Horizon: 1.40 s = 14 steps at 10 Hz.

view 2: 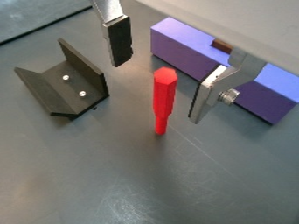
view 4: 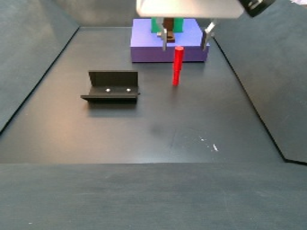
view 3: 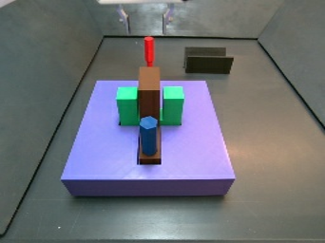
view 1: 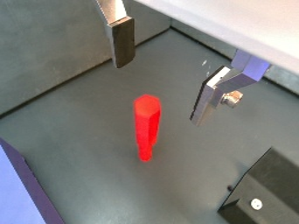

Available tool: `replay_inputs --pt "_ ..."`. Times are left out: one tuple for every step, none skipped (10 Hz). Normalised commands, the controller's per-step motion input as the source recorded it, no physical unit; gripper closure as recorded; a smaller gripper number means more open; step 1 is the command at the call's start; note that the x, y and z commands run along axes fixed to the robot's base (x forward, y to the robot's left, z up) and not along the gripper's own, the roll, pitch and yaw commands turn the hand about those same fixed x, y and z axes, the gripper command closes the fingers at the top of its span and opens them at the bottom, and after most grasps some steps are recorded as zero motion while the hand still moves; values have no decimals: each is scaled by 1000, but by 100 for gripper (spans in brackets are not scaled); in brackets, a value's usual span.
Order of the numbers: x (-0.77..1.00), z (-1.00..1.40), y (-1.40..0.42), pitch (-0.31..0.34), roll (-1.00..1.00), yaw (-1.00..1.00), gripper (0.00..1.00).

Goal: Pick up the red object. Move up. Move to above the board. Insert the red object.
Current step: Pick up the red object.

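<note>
Gripper hangs wide open above the upright red object, fingers apart from it.

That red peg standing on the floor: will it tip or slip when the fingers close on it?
The red peg is tall, slim and standing on a narrow end, so an off-centre touch would probably topple it. It looks rigid, with faceted sides, likely giving the flat pads decent purchase. The gripper is open above it, fingers apart on either side.
</note>
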Motion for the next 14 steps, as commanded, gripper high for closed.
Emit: replay_inputs --pt "-9 -306 -283 -30 56 17 0" --pt "57 -317 -254 0 21 0 0" --pt "154 -317 -169 0 0 0 0" --pt "6 -249 -31 -17 0 0 0" --pt "0 -249 0 -51 -26 0 0" --pt "0 -43 0 0 -67 0 0" --pt "0 0 0 0 0 0 0" --pt "0 0 0 0 0 0 100" --pt "0 0 0 0 0 0 100" --pt "0 0 0 0 0 0 100" --pt "0 0 0 0 0 0 100" --pt "0 0 0 0 0 0 100" --pt "0 0 0 0 0 0 100" --pt "0 0 0 0 0 0 100"
